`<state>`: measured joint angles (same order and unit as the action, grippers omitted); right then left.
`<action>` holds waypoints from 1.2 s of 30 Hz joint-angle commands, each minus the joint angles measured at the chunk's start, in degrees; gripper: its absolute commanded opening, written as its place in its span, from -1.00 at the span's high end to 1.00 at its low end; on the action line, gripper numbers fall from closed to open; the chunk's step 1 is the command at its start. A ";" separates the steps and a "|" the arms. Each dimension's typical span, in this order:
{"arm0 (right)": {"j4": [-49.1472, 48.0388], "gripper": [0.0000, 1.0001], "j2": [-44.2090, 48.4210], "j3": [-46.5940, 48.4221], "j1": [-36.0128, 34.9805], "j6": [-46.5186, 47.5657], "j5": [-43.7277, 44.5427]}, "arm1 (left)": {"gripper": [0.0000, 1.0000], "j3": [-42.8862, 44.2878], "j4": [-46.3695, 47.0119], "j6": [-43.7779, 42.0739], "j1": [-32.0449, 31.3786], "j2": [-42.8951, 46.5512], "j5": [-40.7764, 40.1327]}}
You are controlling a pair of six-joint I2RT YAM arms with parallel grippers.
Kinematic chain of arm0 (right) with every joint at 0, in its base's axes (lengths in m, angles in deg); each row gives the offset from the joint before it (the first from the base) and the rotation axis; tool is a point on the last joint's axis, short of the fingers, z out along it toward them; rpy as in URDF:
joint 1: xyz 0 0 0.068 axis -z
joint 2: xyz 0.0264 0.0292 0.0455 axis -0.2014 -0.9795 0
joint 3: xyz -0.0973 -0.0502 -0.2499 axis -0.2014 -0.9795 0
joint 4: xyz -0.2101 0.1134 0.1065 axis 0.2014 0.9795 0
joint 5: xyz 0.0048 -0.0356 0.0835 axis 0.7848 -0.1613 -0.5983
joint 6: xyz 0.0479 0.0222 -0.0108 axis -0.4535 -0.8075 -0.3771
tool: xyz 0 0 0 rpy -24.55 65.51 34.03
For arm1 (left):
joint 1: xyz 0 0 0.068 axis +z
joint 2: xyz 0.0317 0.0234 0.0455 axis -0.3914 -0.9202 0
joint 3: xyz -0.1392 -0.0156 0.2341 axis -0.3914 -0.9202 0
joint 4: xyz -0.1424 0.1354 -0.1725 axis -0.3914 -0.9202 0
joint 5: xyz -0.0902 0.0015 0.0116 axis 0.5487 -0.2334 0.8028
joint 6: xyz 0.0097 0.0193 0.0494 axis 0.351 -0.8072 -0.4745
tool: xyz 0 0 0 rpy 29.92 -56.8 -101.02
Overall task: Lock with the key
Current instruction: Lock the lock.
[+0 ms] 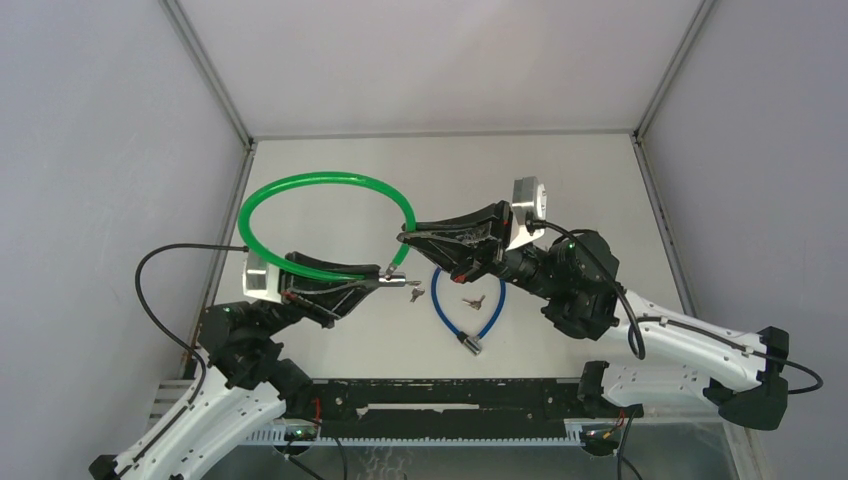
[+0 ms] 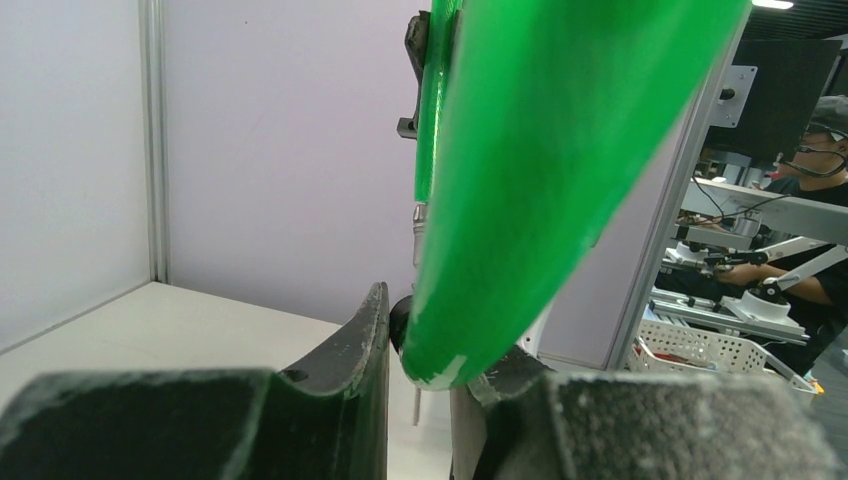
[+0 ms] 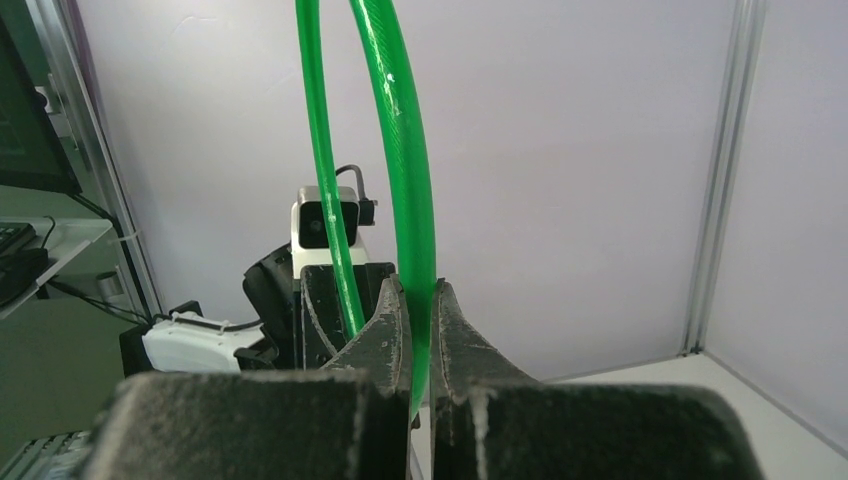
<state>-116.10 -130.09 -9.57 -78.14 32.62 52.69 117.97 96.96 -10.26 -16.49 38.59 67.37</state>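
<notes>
A: Where is the green cable lock (image 1: 325,177)?

B: Off the table (image 1: 560,200), strung between the two grippers; one end sits in the left gripper (image 1: 380,281), the other in the right gripper (image 1: 407,237); the loop arches away behind both, and the two ends lie near each other but apart.

A: And the grips?

B: Both are closed on the cable; the right wrist view shows the right fingers (image 3: 385,330) pinched on a thin strand with almost no gap; the left fingers (image 2: 365,340) stand wider, with the thick end wedged between them.

A: The key?

B: A small key bunch (image 1: 413,290) shows just beyond the left gripper's tip; whether a key sits in the lock I cannot tell.

A: What might go wrong?

B: I judge the cable springy; if either pinch slackens, an end may twist out or swing off line and miss its mate; a jolt might also shake the key loose.

A: Which view tells most?

B: Only the top view shows the gap, the key bunch, and a blue cable lock (image 1: 440,310) with loose keys (image 1: 472,301) just to the near side of the right gripper; the left wrist view is mostly green, while the top view also shows the metal tip (image 2: 420,222) ahead of the fingers.
</notes>
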 commanded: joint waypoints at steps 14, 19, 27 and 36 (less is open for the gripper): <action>12.04 1.00 0.49 3.61 -0.79 4.81 -3.18 | 1.00 2.12 1.38 -2.28 0.24 0.76 -1.79; 12.29 1.00 0.37 3.90 -0.62 3.65 -6.00 | 0.99 2.08 1.01 -3.78 0.26 0.47 -2.57; 12.54 1.00 -2.38 4.27 -0.49 4.96 -5.71 | 1.00 1.99 2.24 -3.29 0.27 0.55 -1.86; 7.64 1.00 -8.37 3.02 2.85 -2.19 -14.37 | 1.00 4.14 5.05 1.23 0.66 0.77 -5.06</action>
<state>-111.70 -135.42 -4.84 -77.22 36.19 46.70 117.97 95.54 -11.02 -15.98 38.96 64.51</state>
